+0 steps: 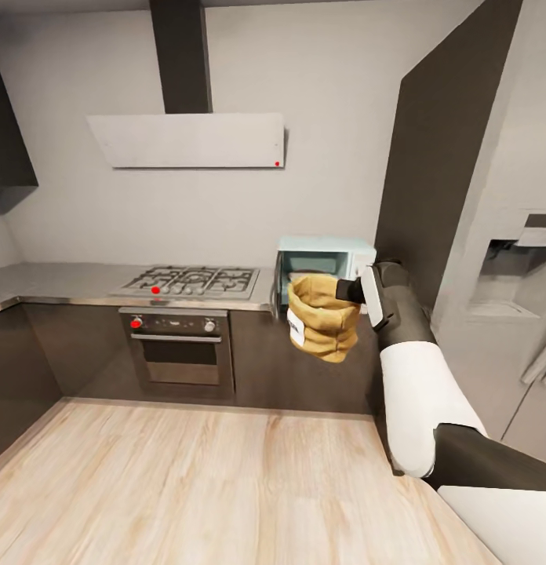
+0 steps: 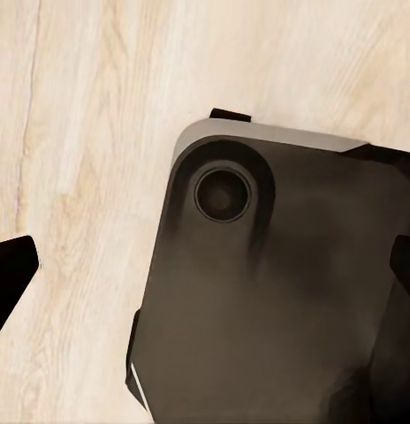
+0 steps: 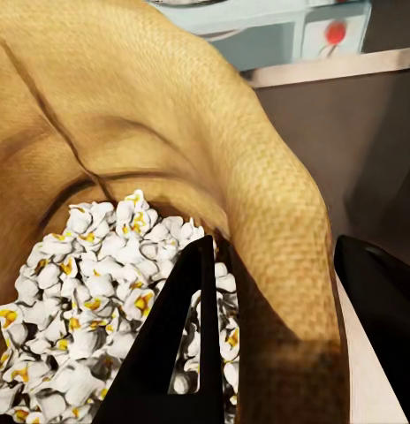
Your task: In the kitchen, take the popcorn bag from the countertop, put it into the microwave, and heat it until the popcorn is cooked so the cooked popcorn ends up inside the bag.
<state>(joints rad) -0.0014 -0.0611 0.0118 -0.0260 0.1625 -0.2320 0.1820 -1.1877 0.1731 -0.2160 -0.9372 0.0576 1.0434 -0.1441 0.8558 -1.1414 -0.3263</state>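
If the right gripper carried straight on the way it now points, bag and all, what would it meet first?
Most likely the microwave. The right gripper holds the popcorn bag by its rim, in the air over the floor, and the right wrist view looks past the bag at the microwave's panel. Depth is unclear, so the countertop edge could come first.

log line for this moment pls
right hand: holds bag by rim | bag: popcorn inside, off counter | microwave: door open

The grey countertop runs along the wall above dark cabinets. A gas hob is set into it, and the mint-blue microwave stands on its right end, door open.
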